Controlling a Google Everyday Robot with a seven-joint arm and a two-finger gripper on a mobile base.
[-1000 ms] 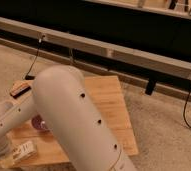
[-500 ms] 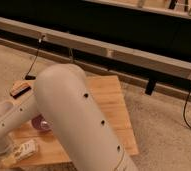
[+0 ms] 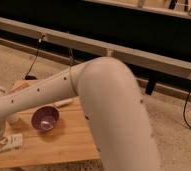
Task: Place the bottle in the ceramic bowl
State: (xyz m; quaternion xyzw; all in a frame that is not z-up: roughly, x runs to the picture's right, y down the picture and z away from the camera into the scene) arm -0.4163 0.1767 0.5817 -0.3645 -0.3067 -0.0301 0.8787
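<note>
In the last second my jaws have gone from part open to fully shut. My bulky white arm [image 3: 109, 105] has swung so that the forearm now stretches out to the left, uncovering the bowl it half hid before.

The jaws are tucked beneath my wrist at the far left edge of the view, well left of the small round glossy purple-brown ceramic bowl [image 3: 45, 118] and nearer the front edge of the light wooden bench [image 3: 64, 142]. Right at that spot lies the small slim white plastic bottle with the dark printed label [image 3: 10, 143]. The closing probably means I have taken hold of it. But the wrist hides the contact, so I cannot tell whether the bottle is truly between the jaws or only just beside them. It appears to rest on the bench, not lifted. If the grip is good, what remains is the lift, the short carry rightward to the bowl, and the release.

The bowl itself holds nothing, showing only a pale sheen on its inner wall, and it sits apart from the bottle.
</note>
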